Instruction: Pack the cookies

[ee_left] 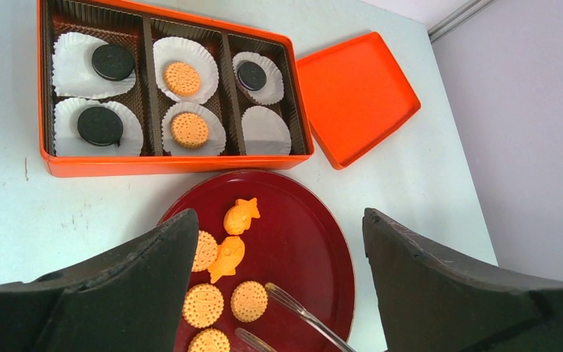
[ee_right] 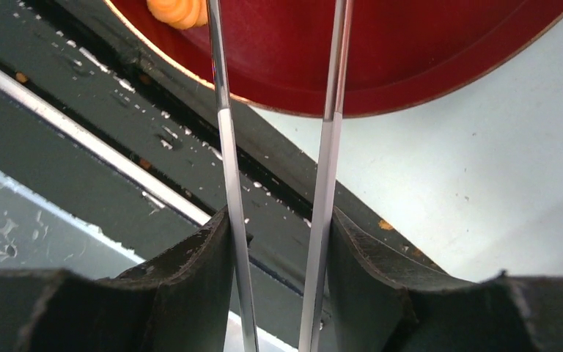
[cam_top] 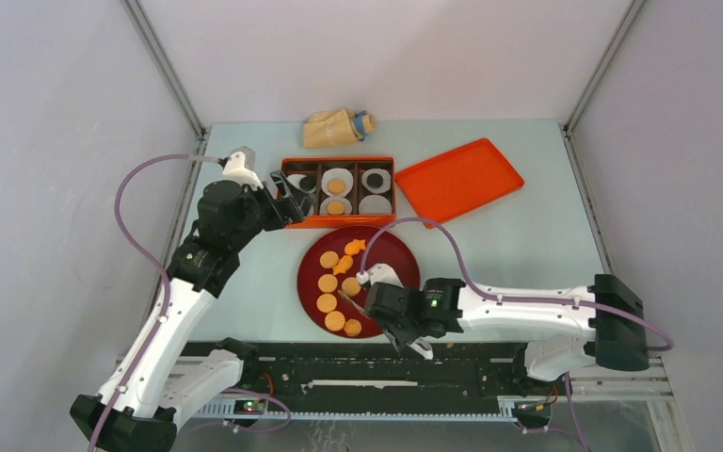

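1. Several cookies (ee_left: 204,305) lie loose on the left half of the dark red plate (ee_left: 315,242): tan round discs and two orange fish-like pieces (ee_left: 240,216). Five more sit in paper liners in the orange box (ee_left: 168,165), just beyond the plate. One liner (ee_left: 266,130), at the box's near right, is bare.
2. Treat them as light, stiff and brittle. They look thin and dry, so a hard pinch would likely crack or crumble one.
3. Take a disc across its edges, with one arm of the tongs (ee_right: 223,147) on each side, and squeeze only enough to lift it. The glossy plate may let a disc slide away from a one-sided push.
4. Your right gripper (ee_right: 278,220) clamps the tongs, one finger against each arm. The arms stand apart over the plate, beside the tan discs, and you have nothing between them.
5. Your left gripper (ee_left: 278,216) hangs above the orange box's near left part with its jaws spread wide, holding and touching nothing.
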